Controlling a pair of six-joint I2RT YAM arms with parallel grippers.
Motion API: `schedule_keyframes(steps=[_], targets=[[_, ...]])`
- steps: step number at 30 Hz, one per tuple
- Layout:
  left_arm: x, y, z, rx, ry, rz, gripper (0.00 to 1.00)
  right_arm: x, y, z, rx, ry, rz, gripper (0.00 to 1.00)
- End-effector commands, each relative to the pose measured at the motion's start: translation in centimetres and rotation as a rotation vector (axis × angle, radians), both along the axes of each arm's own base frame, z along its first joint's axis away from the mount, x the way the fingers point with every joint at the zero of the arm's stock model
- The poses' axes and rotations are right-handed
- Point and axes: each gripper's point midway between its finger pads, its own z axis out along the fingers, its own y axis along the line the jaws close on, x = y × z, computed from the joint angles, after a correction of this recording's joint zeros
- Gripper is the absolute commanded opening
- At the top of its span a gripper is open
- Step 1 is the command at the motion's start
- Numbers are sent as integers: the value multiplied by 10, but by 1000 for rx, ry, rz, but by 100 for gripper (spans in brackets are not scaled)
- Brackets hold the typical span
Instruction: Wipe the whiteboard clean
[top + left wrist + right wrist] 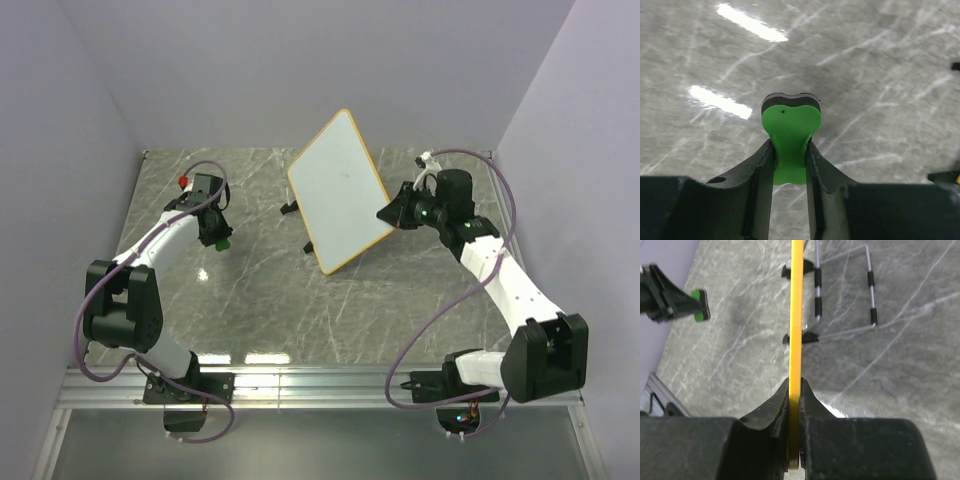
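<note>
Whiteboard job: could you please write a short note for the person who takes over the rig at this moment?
Left gripper: jaws shut on the green eraser, well apart from the board.
Right gripper: jaws shut on the right edge of the whiteboard, which is tilted, mid-table.
Done: both things are gripped. In the top view the board face looks almost clean.
Left: bring the eraser to the face, wipe it, and check for faint marks.

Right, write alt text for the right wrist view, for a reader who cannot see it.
The right gripper clamps the thin orange-yellow rim of the small whiteboard, seen edge-on running up the frame. Beside it, a wire stand with black sleeves shows against the grey marbled table; upper left, the left gripper holds a small green eraser.
</note>
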Motion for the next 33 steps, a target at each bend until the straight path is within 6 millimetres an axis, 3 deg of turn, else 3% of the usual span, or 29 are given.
schedule_keyframes(steps=[1,8,20,25,31,33], targets=[[5,17,12,66,-28,74,0,-5,-18,-9,-146,-114,4,0],[10,8,6,22,-20,62,0,-19,-15,-11,-196,-147,31,0],[25,-12,9,-54,-35,-17,0,24,10,-20,-154,14,107,0],[26,-14,13,-59,-46,-51,0,25,11,-26,-132,68,110,0],[29,-16,0,-66,-24,-80,0,23,5,-38,-144,114,81,0],[30,-13,-11,-50,5,-81,0,24,5,-43,-153,136,80,8]])
